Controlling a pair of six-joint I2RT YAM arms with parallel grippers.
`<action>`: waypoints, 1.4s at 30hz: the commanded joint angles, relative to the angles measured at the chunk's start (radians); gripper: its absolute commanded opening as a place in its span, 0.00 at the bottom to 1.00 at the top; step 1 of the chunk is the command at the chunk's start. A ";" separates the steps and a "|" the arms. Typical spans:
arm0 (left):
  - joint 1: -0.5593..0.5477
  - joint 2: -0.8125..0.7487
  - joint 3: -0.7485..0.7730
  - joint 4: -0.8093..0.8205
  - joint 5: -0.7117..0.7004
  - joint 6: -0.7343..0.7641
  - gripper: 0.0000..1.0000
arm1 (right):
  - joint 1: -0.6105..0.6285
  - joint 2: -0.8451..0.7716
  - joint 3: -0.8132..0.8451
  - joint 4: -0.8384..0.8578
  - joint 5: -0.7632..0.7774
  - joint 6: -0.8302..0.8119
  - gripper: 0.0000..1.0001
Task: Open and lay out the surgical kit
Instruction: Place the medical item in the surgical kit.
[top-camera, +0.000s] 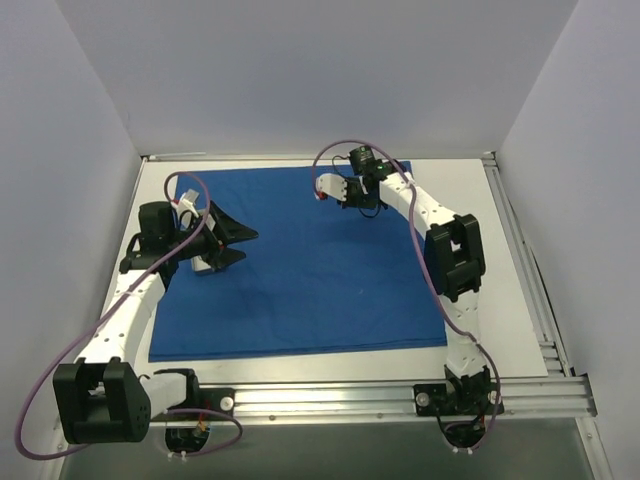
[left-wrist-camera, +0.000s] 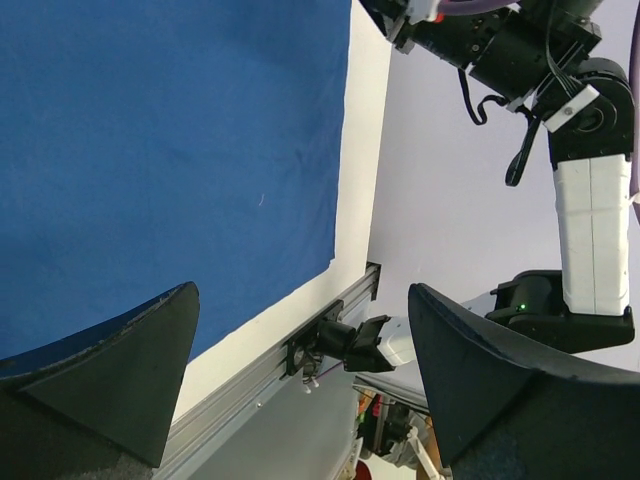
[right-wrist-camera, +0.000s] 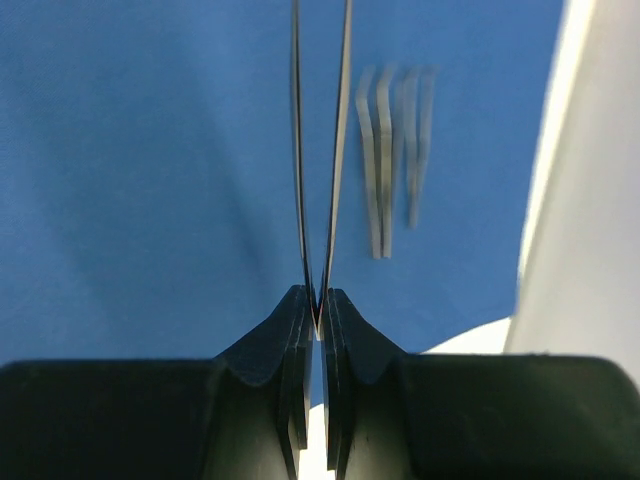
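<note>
Blue cloth wrap (top-camera: 310, 270) is spread flat on the table (top-camera: 500, 270), and the left gripper (top-camera: 244, 246) hangs over its 9 o'clock edge, fingers spread wide. Further back, around 12 o'clock, the right gripper (right-wrist-camera: 317, 305) is pinching a thin metal instrument (right-wrist-camera: 297, 120). There are more instruments (right-wrist-camera: 385, 160) lying blurry on the cloth just beside it.

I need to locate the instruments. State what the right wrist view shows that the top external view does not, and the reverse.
Only the right wrist view: the right gripper shut on a thin metal instrument, with loose instruments lying blurred beyond it. Only the top external view: the left gripper, open, and both arms whole. Both: the blue cloth spread flat, and the right gripper itself.
</note>
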 joint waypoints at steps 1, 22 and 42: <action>0.003 0.015 0.023 0.000 0.001 0.042 0.94 | 0.010 0.023 0.061 -0.109 0.019 -0.081 0.00; 0.003 0.091 0.024 0.045 0.035 0.021 0.96 | -0.018 0.230 0.165 -0.031 0.229 -0.067 0.00; 0.005 0.145 0.018 0.109 0.068 -0.011 0.97 | -0.031 0.269 0.167 0.021 0.255 -0.085 0.04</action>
